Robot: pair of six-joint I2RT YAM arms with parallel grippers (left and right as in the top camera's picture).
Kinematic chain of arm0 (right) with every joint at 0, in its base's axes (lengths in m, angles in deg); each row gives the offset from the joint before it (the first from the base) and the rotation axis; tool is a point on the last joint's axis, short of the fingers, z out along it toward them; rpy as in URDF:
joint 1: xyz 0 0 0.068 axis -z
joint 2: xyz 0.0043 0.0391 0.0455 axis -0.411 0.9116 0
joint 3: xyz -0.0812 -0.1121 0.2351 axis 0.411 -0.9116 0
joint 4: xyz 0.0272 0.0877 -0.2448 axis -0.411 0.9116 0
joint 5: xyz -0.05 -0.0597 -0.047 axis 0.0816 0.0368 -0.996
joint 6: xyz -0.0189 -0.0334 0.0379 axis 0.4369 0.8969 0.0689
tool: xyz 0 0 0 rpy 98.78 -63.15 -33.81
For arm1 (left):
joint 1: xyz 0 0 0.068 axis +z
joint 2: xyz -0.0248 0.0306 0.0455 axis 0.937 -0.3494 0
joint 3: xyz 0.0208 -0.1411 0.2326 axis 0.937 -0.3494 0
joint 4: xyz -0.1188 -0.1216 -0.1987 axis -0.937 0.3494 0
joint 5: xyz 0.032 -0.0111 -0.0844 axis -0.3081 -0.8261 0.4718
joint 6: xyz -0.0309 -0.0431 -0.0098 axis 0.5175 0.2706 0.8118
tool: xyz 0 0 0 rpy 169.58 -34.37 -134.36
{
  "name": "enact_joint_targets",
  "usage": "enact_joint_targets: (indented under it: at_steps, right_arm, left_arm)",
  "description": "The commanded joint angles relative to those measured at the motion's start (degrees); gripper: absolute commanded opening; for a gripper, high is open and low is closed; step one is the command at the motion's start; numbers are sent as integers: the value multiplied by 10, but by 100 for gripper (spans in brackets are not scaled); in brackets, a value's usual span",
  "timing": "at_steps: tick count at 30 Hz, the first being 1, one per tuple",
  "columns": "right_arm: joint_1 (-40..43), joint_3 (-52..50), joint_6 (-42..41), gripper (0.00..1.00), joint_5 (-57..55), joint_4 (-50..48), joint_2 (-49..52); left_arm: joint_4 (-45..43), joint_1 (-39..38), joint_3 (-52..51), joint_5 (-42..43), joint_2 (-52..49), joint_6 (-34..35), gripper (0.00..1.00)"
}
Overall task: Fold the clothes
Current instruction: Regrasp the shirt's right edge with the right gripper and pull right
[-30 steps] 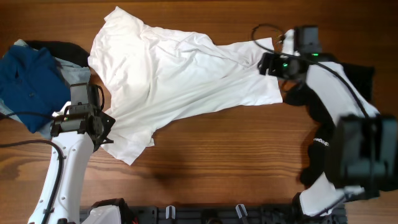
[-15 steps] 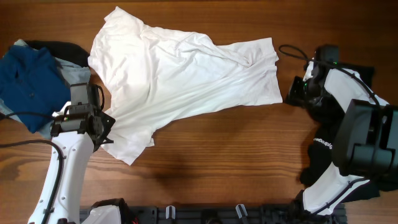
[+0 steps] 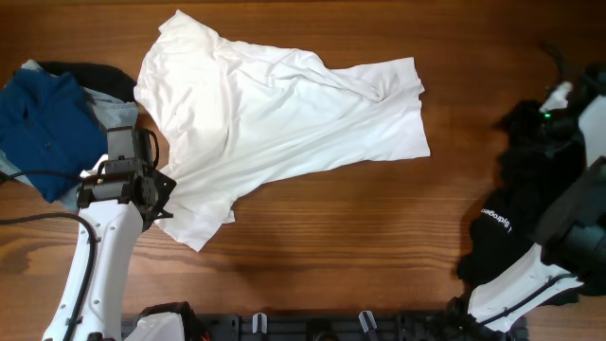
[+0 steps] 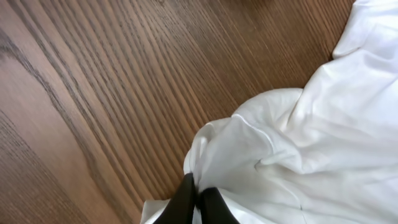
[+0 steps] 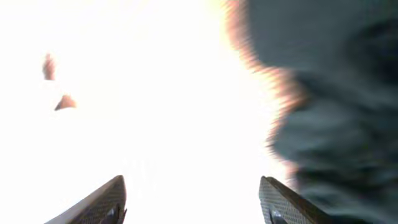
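Observation:
The white T-shirt (image 3: pixel 275 123) lies spread and wrinkled across the middle of the table, plain side up; no print shows. My left gripper (image 3: pixel 161 194) is shut on the shirt's lower left edge; in the left wrist view its black fingertips (image 4: pixel 198 194) pinch a fold of the white fabric (image 4: pixel 292 155). My right gripper (image 5: pixel 196 199) is open and empty; its view is blurred and washed out. The right arm (image 3: pixel 578 104) is at the far right edge, over a black garment (image 3: pixel 516 189), well clear of the shirt.
A blue garment (image 3: pixel 43 123) lies on a pile with grey and black cloth at the far left. Bare wood table (image 3: pixel 360 246) lies in front of the shirt. A black rail (image 3: pixel 312 327) runs along the front edge.
My right gripper swung away to the far right edge. The left arm has not moved.

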Motion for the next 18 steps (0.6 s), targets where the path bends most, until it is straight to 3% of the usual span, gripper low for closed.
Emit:
enact_joint_targets:
  at_steps: [1, 6, 13, 18]
  right_arm:
    - [-66, -10, 52, 70, 38, 52, -12]
    - [-128, -87, 25, 75, 5, 59, -12]
    - [-166, -192, -50, 73, 39, -84, -12]
    - [-201, -214, -91, 66, 24, -175, -12]
  left_arm:
    - [-1, 4, 0, 3, 1, -5, 4]
    - [-1, 4, 0, 3, 1, -5, 4]
    - [-1, 4, 0, 3, 1, -5, 4]
    - [-1, 4, 0, 3, 1, -5, 4]
